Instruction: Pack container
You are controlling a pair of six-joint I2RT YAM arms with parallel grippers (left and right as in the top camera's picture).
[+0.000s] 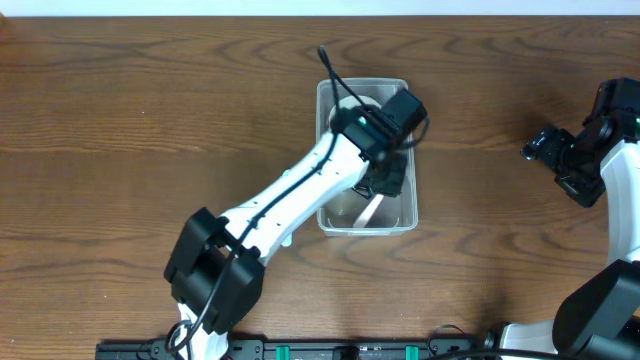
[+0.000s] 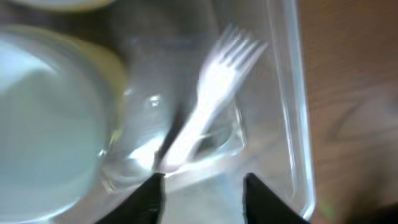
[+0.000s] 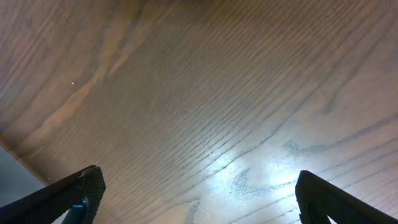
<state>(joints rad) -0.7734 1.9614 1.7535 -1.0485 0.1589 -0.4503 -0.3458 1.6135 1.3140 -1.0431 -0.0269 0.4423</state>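
Note:
The clear plastic container (image 1: 410,205) stands at the middle of the table, partly covered by my left arm. My left gripper (image 1: 388,178) hangs over its inside. In the left wrist view the gripper (image 2: 202,193) is open with nothing between its fingers. Just ahead of it a white plastic fork (image 2: 211,99) lies inside the container (image 2: 292,112), its handle end close to the left fingertip. The fork also shows in the overhead view (image 1: 371,210). My right gripper (image 1: 545,148) is open and empty over bare wood at the far right, as the right wrist view (image 3: 199,196) shows.
A pale round bowl or cup (image 2: 43,124) sits in the container to the left of the fork, blurred. The brown wooden table (image 1: 120,130) surrounds the container.

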